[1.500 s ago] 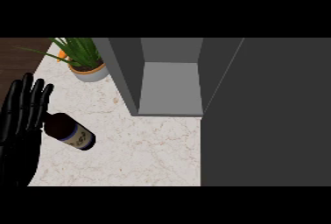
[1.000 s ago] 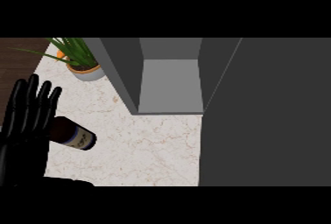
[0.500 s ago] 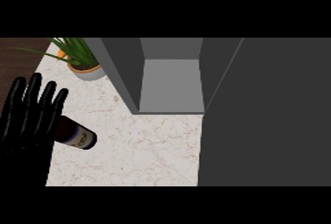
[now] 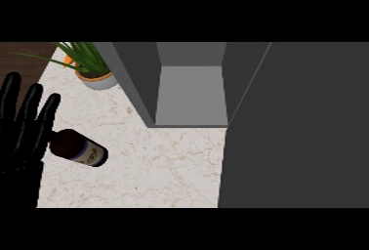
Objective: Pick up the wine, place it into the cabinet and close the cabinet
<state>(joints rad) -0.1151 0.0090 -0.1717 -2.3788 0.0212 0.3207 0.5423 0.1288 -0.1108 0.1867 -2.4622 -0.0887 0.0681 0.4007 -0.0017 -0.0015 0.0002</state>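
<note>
Left robot hand (image 4: 25, 132), fingers straight and spread, touches the wine (image 4: 78, 148) just right of it, bottle standing upright on the surface (image 4: 158, 166).

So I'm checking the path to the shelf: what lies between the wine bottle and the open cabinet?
In the head view, only bare marble counter lies between the wine bottle and the open cabinet. The potted plant stands off to the side.
</note>
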